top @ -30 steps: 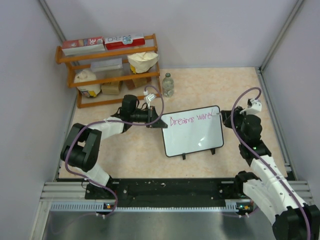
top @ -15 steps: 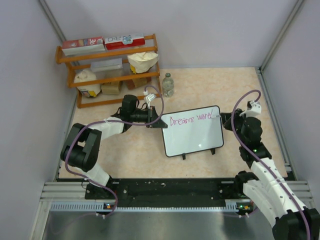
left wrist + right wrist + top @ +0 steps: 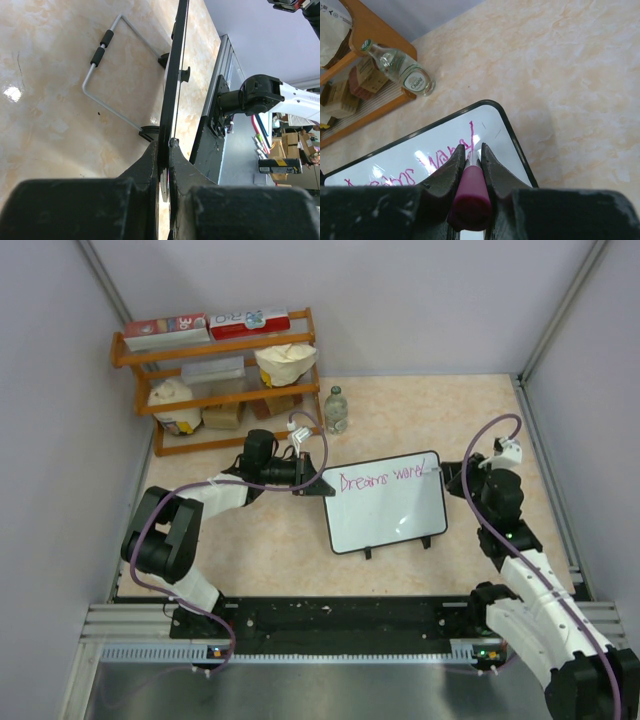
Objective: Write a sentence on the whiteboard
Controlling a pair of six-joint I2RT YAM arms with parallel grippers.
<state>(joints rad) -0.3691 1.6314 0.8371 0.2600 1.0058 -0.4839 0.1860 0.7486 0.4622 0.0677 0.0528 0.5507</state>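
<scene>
Overhead view with both wrist views. The whiteboard [image 3: 392, 518] stands tilted on its small black feet near the centre of the table [image 3: 450, 410], its long side running from 9 to 3 o'clock. The sentence [image 3: 385, 478] runs as a single pink-magenta line along the board's 12 o'clock edge. The first word reads "Dreams"; the second is only partly legible. The left gripper [image 3: 308, 484] meets the board at about 10 o'clock, at its upper left corner. In the left wrist view the left gripper [image 3: 164, 145] has its jaws drawn narrow and clamped on the frame of the whiteboard [image 3: 172, 95], which is seen edge-on, with a wire stand [image 3: 100, 75] behind it. The right gripper [image 3: 446, 471] sits at the board's 2 o'clock corner. In the right wrist view the right gripper [image 3: 470, 150] pinches a magenta marker [image 3: 470, 195] between closed jaws. The marker's tip lies over the whiteboard [image 3: 492, 127] by the last stroke of the sentence [image 3: 440, 160]; contact with the surface cannot be confirmed. A clear bottle [image 3: 336, 410] stands on the table at 11 o'clock from the board. Just beside the bottle, at its 9 o'clock, is a wooden shelf [image 3: 215, 348] loaded with boxes and bags.
</scene>
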